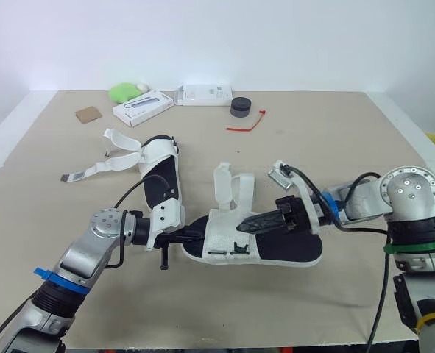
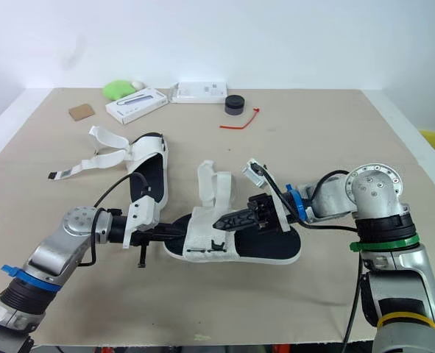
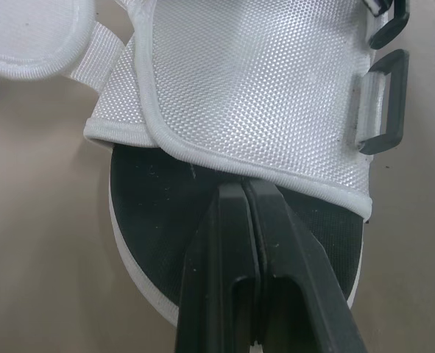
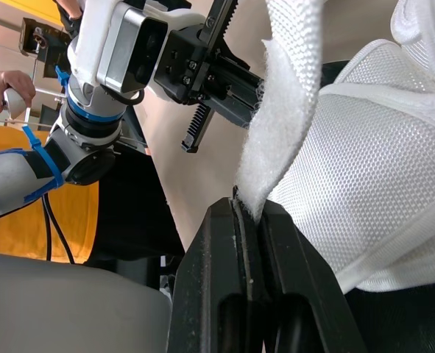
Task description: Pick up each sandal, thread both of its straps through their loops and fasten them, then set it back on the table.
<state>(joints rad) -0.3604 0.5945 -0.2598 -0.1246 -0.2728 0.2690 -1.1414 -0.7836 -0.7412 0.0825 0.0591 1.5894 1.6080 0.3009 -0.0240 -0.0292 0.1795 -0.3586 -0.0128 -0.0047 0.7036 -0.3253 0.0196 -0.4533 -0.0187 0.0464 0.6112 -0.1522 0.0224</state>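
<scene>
Closest in, the left hand [image 1: 191, 234] has its two fingers pressed shut. Their tips rest on the black footbed at one end of the white mesh sandal with a black sole [image 1: 291, 251], just under the hem of the upper. This looks meant to pin the shoe flat on the beige worktop [image 1: 335, 147] while the other hand works. The black plastic loops [image 3: 386, 103] sit empty just past those fingertips. From the opposite end, the right hand [image 1: 243, 226] reaches over the sandal and is clamped on a white webbing strap [image 4: 276, 125], which rises out of its closed fingers, probably to steer it toward a loop. Beyond the left hand lies the second white sandal [image 1: 162, 173], its straps splayed loose. Well beyond both hands sit a white flat box [image 1: 142, 108], a black round puck [image 1: 240, 107] and a red tie [image 1: 246, 121].
</scene>
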